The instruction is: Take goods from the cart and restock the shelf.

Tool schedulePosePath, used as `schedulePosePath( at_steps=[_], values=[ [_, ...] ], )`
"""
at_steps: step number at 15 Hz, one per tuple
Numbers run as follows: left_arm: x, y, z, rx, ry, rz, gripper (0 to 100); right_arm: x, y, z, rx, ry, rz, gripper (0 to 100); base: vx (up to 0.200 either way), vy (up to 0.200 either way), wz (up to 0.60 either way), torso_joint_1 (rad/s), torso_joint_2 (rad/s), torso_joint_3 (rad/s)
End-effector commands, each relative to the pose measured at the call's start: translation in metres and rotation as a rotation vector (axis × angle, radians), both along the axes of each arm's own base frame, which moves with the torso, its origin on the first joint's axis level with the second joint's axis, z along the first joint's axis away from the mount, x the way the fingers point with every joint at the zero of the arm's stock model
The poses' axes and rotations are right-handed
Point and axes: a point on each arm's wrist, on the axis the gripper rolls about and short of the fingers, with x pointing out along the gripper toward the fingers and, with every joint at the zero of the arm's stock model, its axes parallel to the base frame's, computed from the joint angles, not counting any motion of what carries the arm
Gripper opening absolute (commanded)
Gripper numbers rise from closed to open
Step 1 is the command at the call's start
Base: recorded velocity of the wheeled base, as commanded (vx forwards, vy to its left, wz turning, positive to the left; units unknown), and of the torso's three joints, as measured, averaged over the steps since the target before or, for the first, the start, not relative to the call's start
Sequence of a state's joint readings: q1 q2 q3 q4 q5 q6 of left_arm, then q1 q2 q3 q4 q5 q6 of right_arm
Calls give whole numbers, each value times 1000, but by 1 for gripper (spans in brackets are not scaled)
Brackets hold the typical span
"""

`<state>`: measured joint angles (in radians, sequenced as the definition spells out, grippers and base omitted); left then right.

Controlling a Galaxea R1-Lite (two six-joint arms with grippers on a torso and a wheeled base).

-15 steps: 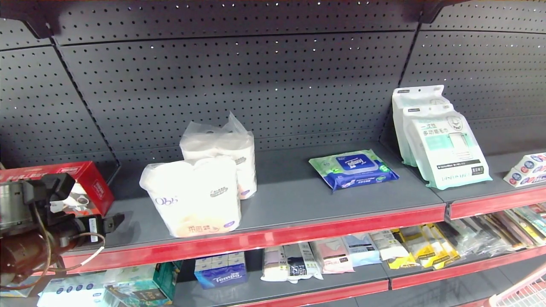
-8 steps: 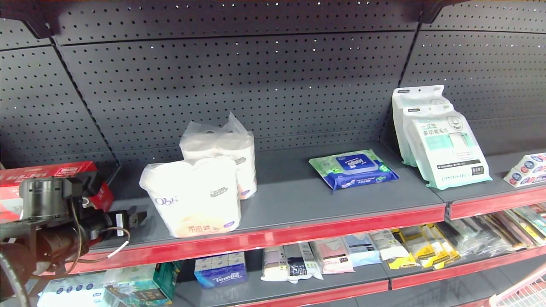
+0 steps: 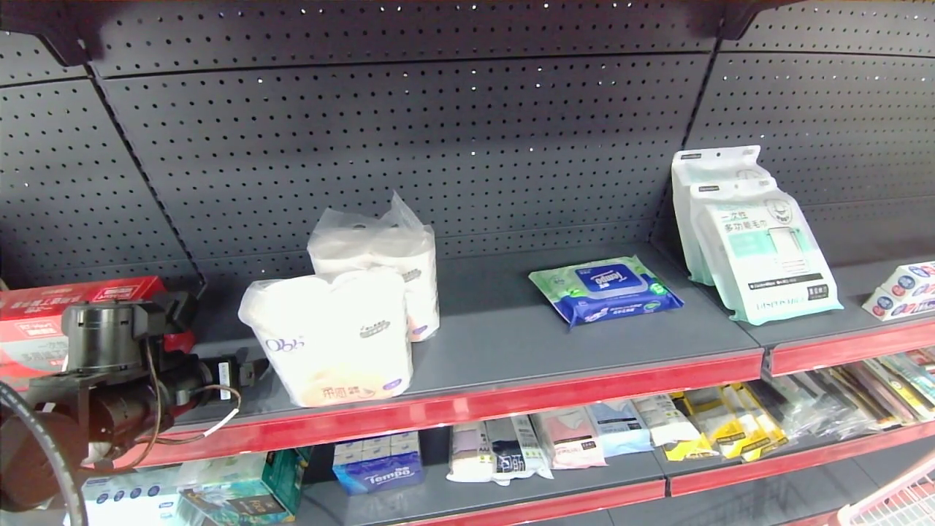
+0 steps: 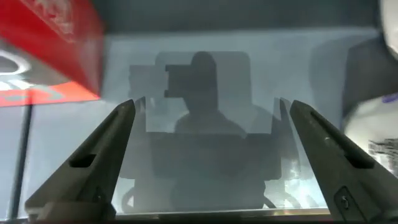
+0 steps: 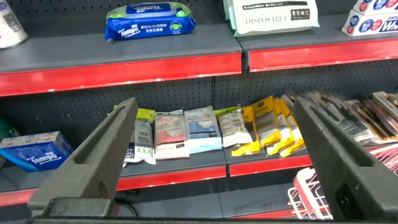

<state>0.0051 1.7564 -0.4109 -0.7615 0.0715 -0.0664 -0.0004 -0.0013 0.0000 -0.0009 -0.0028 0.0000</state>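
A red box (image 3: 44, 314) lies at the left end of the grey shelf (image 3: 511, 343), also seen as red box (image 4: 43, 56). My left gripper (image 3: 245, 369) hovers low over the shelf between that box and a white tissue roll pack (image 3: 332, 336), open and empty; in its wrist view the left gripper (image 4: 210, 107) has bare shelf between its fingers. A second roll pack (image 3: 380, 252) stands behind the first. My right gripper (image 5: 213, 104) is open and empty, held in front of the lower shelf tiers. A cart corner (image 3: 891, 504) shows at the bottom right.
A blue wet wipes pack (image 3: 606, 288) lies mid-shelf and two white pouches (image 3: 760, 248) lean at the right. The lower shelf (image 5: 186, 165) holds several small packets. Bare shelf lies between the roll packs and the wipes. The red shelf lip (image 3: 475, 402) runs along the front.
My left arm has shifted right along the shelf, away from the red box and closer to the front tissue roll pack. The goods have stayed put.
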Motion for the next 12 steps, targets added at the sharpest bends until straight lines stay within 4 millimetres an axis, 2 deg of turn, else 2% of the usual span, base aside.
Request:
schedulePosePath(
  at_steps=[1,12],
  values=[
    [2,-1,1,0,-7,-5,100,0,0,0,0,1,-1,100,0,0,0,0,0,0],
    [9,-9,1,-7,-14,-36,100,0,0,0,0,1,0,100,0,0,0,0,0,0]
  ],
)
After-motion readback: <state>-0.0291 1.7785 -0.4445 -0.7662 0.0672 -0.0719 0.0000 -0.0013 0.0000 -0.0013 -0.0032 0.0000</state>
